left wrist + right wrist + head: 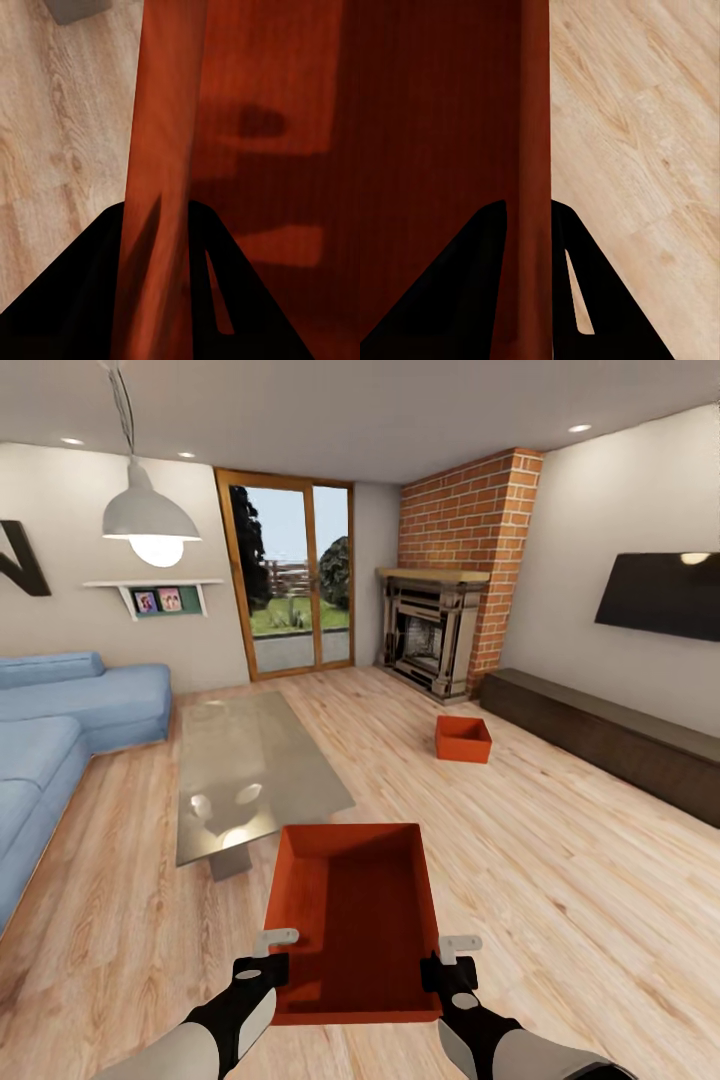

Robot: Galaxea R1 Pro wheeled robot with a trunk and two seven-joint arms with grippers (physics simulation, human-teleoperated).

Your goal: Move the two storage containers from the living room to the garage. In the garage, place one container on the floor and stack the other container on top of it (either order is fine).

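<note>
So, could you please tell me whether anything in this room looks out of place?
One storage container sits loose on the wood floor near the fireplace, slightly askew. Otherwise nothing stands out; the held container is level, its side walls pinched by the left claw and right claw.

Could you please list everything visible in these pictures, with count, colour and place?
held storage container: 1, orange-red, gripped at both side walls, in front of the robot
second storage container: 1, orange-red, on the wood floor near the fireplace
coffee table: 1, glass, centre left
sofa: 1, blue, far left
fireplace: 1, red brick chimney, back corner
glass doors: 1 pair, wood-framed, back wall
television: 1, black, right wall
low cabinet: 1, dark brown, beneath the television
pendant lamp: 1, white, upper left
shelf: 1, white, holds photos
left gripper: black, on left wall
right gripper: black, on right wall
</note>
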